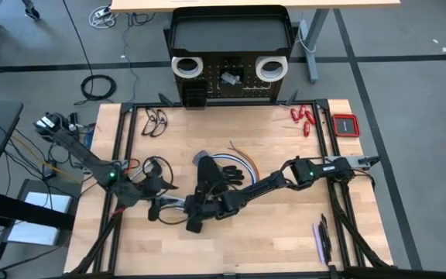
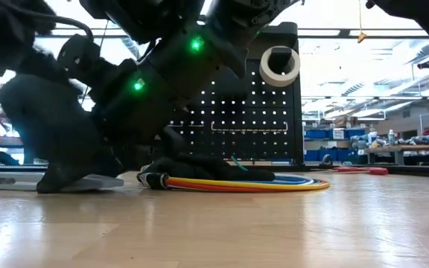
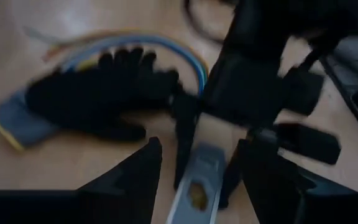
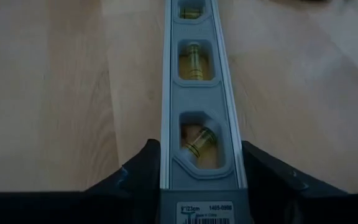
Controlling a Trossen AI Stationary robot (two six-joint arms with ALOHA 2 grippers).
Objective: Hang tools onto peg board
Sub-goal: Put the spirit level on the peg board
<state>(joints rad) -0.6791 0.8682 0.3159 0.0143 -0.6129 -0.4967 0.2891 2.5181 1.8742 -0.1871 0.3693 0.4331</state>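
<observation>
1. Silver-grey flat bar (image 4: 197,93), a small level with bubble windows, lies low over the middle of the table (image 1: 285,232), a little to the left, between the two arms.
2. The right gripper (image 4: 197,149) has it: the jaws sit against both long edges, closed on one end, probably to keep the bar straight.
3. The left gripper (image 3: 194,149) comes from the left side. Its jaws stand open in the air, well above the bar, so it grips nothing. I judge that the bar is being passed or turned between the arms.
4. The peg board (image 1: 231,85) stands upright at the far edge. Two white tape rolls (image 1: 186,67) already hang on it, so the bar is well apart from its place.
5. A black glove (image 1: 223,172) and a coloured cable (image 2: 252,182) lie just beyond the grippers.
6. Red-handled tools (image 1: 303,118) lie at the far right, and a purple-handled tool (image 1: 320,240) at the near right.
7. The surface is pale wood; behind it there is a workshop with shelves and ceiling lights.
</observation>
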